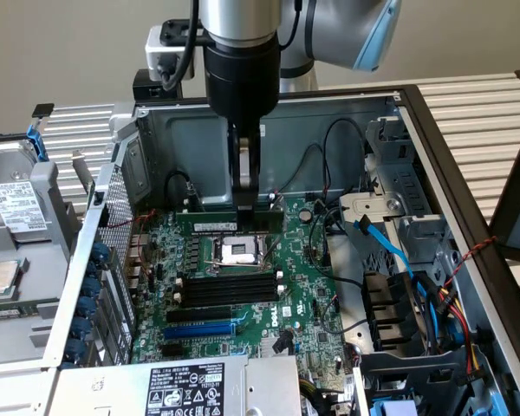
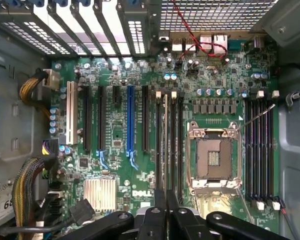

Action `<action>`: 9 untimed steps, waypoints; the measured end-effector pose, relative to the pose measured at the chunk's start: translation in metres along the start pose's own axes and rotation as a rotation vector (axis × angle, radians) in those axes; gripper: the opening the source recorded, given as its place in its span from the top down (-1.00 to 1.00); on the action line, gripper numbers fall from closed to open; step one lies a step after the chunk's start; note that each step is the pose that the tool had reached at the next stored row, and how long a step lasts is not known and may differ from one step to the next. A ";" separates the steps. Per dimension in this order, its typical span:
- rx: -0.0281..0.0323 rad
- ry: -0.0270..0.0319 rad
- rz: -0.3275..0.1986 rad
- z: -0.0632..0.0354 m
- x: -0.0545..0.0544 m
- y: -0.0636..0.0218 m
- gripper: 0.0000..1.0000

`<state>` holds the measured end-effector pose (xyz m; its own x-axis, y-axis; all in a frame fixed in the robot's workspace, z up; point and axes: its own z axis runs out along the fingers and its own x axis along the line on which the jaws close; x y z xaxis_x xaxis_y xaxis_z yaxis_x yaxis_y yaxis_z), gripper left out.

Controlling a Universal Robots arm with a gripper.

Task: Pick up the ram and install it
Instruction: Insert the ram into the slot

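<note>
Wrist view: black end effector (image 2: 165,202) clamps the thin green ram (image 2: 165,145) edge-on above black slots (image 2: 179,140); skew risks jamming.

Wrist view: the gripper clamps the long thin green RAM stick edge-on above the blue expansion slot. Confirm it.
Wrong slot. In the wrist view the black gripper clamps the long thin green RAM stick edge-on above the long black memory slots beside the silver-framed CPU socket; the blue expansion slot lies apart.
</note>
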<state>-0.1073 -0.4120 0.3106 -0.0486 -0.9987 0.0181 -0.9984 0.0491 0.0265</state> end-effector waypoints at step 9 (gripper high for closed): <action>0.0055 -0.0003 0.001 0.0146 -0.003 -0.0002 0.75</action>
<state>-0.1073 -0.4092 0.2959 -0.0501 -0.9986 0.0178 -0.9985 0.0505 0.0209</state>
